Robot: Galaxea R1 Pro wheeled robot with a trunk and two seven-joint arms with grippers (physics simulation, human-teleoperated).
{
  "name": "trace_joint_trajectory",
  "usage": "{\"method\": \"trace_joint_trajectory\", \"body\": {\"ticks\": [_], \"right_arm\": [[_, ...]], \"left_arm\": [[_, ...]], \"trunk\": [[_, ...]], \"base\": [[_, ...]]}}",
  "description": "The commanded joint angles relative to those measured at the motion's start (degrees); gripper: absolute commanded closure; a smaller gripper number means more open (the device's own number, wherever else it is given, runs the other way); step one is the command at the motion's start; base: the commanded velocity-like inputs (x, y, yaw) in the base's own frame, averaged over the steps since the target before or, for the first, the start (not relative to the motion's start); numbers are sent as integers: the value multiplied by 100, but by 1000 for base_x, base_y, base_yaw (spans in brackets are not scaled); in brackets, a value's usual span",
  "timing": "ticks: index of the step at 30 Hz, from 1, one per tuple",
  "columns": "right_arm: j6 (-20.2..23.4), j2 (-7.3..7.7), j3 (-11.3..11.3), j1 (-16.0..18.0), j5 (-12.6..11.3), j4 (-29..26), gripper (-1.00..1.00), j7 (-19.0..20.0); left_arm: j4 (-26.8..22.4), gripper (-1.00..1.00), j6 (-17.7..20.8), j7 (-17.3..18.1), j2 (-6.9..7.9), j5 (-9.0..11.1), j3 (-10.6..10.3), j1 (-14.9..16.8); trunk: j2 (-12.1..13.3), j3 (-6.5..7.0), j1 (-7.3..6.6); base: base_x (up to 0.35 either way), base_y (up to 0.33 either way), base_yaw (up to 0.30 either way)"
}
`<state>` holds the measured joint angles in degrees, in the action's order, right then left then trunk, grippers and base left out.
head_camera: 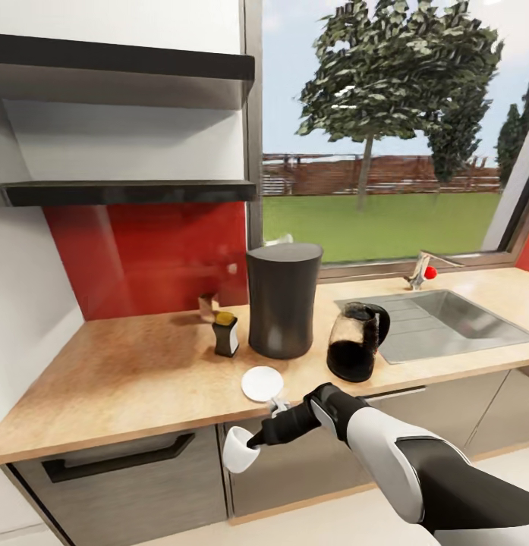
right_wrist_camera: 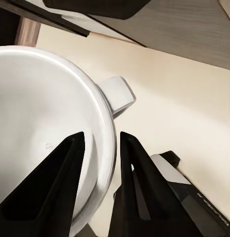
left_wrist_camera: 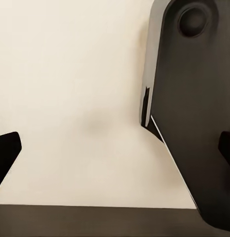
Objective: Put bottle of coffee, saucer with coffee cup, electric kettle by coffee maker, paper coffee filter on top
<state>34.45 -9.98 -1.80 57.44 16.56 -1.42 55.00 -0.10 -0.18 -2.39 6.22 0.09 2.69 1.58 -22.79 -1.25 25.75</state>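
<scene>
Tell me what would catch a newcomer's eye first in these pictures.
Probably the right gripper, held out in front of the cabinet fronts below the countertop edge, pinching the rim of a white coffee cup; the right wrist view shows one finger inside the rim and one outside. Next, the tall dark coffee maker at mid-counter, with the white saucer before it near the edge, the coffee bottle on its left and the kettle on its right.
</scene>
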Motion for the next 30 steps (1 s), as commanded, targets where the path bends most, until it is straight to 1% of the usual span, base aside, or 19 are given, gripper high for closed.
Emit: {"method": "trace_joint_trajectory", "body": {"ticks": [1,8,10,12,13,14,17,19,20,24,27,28,29,30], "right_arm": [[35,-1,-37,4,32,-11,100,14],[42,-1,-40,4,32,-58,100,8],[43,-1,-44,4,32,-128,100,5],[44,-1,-47,4,32,-311,100,-1],[44,-1,-47,4,32,-452,100,-3],[46,-1,-48,4,32,-717,100,-5],[73,-1,-49,4,16,-1748,100,-32],[116,-1,-54,4,10,-2070,100,-111],[137,-1,-56,4,9,-2132,100,-141],[307,-1,-58,4,6,-2351,100,-588],[359,-1,-57,4,6,-2487,100,-1251],[368,-1,-57,4,6,-2557,100,-1437],[372,-1,-57,4,6,-2592,100,-1516],[418,-1,-54,4,12,-2674,100,-1730]], "left_arm": [[0,-100,-3,-7,4,0,26,2],[-1,-100,-6,-2,6,-3,25,2],[-3,-100,-7,0,4,-10,23,5],[-6,-100,-8,1,3,-14,22,3],[-6,-100,-8,2,2,-16,22,4],[-7,-100,-8,2,2,-16,22,2],[-8,-100,-8,2,2,-17,22,6],[-8,-100,-8,1,2,-17,21,4],[-8,-100,-8,-1,2,-17,21,5],[-8,-100,-8,-2,9,-17,21,3],[-8,-100,-8,-2,10,-17,21,4],[-8,-100,-8,-4,10,-17,21,3],[-8,-100,-8,-5,12,-17,21,4],[-8,-100,-8,-6,16,-17,21,2]], "trunk": [[-13,-13,4],[-13,-13,4],[-13,-13,4],[-13,-13,4],[-13,-13,4],[-13,-13,4],[-13,-13,4],[-13,-13,4],[-13,-13,4],[-13,-13,4],[-13,-13,4],[-13,-13,4],[-13,-13,4],[-13,-13,4]], "base": [[2,269,-11],[1,278,-3],[0,179,0],[0,98,0],[0,49,0],[0,25,0],[0,7,0],[0,1,0],[0,0,0],[0,0,0],[0,0,0],[0,0,0],[0,0,0],[0,0,0]]}}
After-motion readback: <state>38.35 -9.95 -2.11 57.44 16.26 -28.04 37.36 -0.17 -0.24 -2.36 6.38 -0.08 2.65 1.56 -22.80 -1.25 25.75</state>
